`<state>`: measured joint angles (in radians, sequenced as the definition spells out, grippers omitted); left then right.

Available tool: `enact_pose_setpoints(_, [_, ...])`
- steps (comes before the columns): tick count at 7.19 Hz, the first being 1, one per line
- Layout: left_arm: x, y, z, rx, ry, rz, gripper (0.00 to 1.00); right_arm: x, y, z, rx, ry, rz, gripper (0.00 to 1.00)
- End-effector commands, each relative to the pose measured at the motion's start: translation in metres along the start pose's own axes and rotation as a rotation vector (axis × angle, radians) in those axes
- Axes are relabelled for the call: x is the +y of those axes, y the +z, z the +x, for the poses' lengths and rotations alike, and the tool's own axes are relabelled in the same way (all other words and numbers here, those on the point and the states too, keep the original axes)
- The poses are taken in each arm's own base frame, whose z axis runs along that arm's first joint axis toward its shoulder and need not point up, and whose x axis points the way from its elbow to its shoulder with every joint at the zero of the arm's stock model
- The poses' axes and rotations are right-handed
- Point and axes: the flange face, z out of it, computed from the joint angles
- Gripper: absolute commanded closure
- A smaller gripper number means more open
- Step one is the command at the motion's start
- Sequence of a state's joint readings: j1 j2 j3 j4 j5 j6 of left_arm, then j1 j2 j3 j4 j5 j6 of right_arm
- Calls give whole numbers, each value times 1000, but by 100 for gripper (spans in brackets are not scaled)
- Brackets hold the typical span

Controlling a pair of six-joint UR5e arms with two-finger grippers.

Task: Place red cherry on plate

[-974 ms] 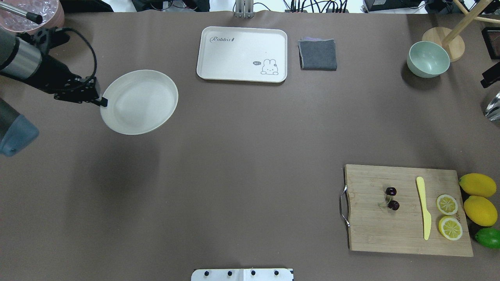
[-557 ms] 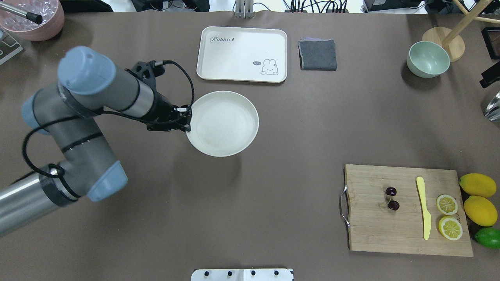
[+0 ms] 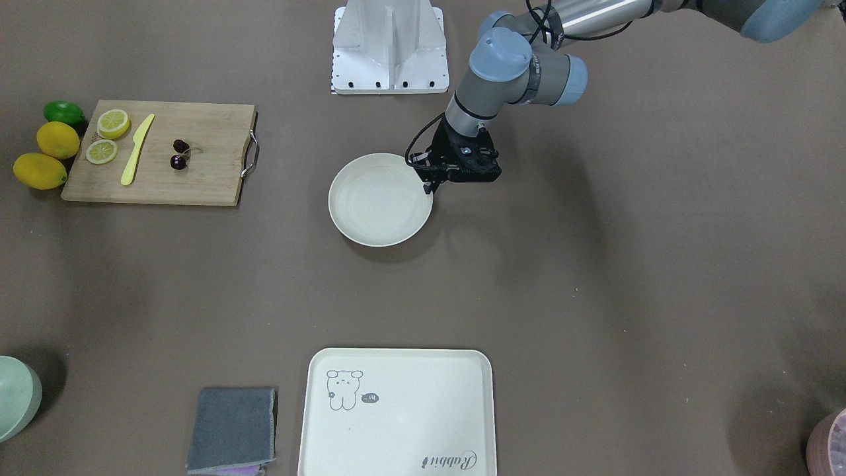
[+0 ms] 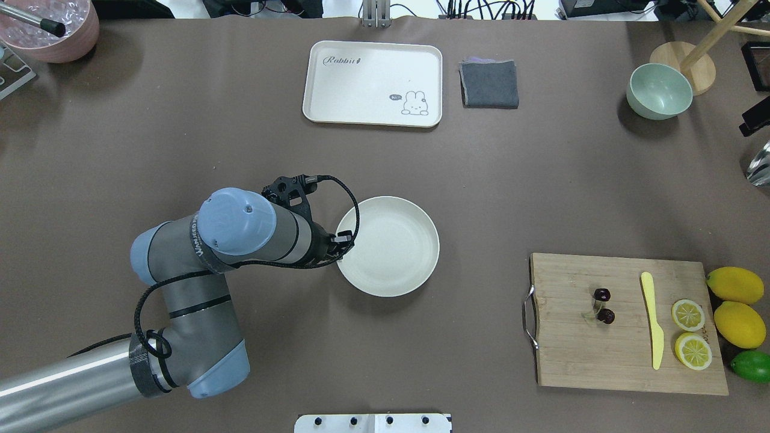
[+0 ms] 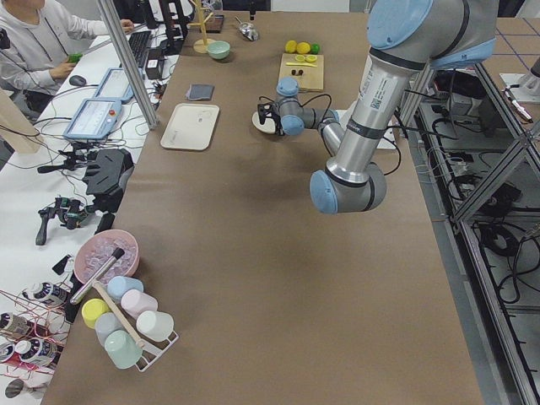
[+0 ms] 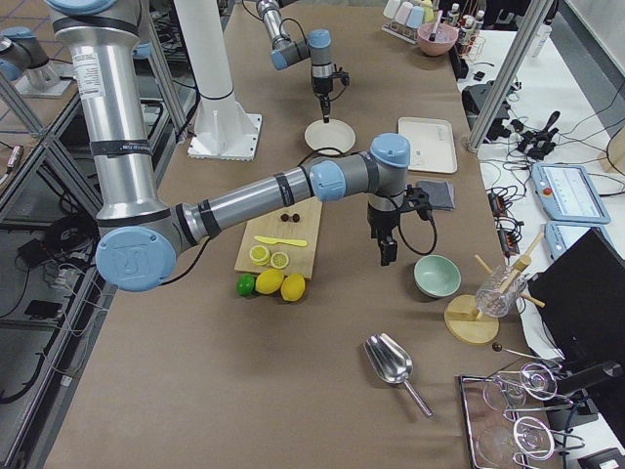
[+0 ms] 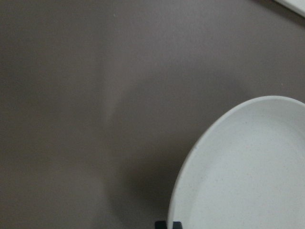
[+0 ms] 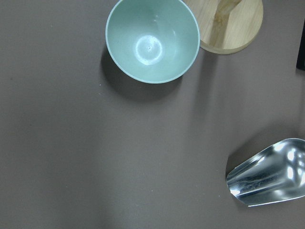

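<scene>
Pinching the left edge of the round shallow off-white plate (image 4: 397, 240) with the left tool (image 4: 341, 243), narrowed onto the rim and clamped there; visible from the left wrist as dark fingertips (image 7: 162, 224) right at the plate's edge. Carried or just set down near the middle of the desk (image 4: 385, 337): hard to tell which, with a soft shadow under the rim hinting at a slight lift. Nothing on the plate yet.

Resting well apart from it, to the right and slightly nearer the robot: the pair of tiny glossy maroon cherries on thin greenish stems (image 4: 603, 305), on the left half of the rectangular wooden cutting board with a metal handle (image 4: 625, 361). Lined up roughly near-to-far, one fruit behind the other, stems off to the left, toward the handle. Just right of them, a pale yellow plastic knife (image 4: 652, 319), then two lemon halves (image 4: 687, 315).

Hanging over the far right of the desk beside the mint-green bowl (image 6: 437, 276): the right tool (image 6: 387, 252), wide open. Judged nearer the cherries than the left tool, so likely the better candidate for the pick, coming in from the far right and closing across the stems or one fruit. Before that, probably, releasing the plate.
</scene>
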<state>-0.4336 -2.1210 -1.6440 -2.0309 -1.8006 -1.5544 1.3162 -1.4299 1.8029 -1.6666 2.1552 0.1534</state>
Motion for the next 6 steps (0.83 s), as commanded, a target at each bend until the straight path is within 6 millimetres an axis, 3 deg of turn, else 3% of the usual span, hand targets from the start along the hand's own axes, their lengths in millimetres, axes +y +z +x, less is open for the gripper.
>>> enact_pose_setpoints(1, [-1,-1,0,4,-1,14,2,-2,1,0,0,3,-5,0])
enact_pose_setpoints(2, [-18,-12,-1,5,-10,26,2,-3,2,-3,2,0,-6,0])
enact_pose_setpoints(3, [-50,-38,-18,-3,25,-7,2,-3,5,-3,2,0,-12,0])
enact_pose_setpoints(4, [-92,-80,-41,-47,65,-36,2,-3,6,-4,-11,1,-17,0])
enact_pose_setpoints(5, [-118,-120,-69,-87,143,-38,2,-3,7,-3,-12,1,-19,0])
enact_pose_setpoints(6, [-154,-149,-120,-127,226,-35,2,-3,7,-4,-12,0,-19,0])
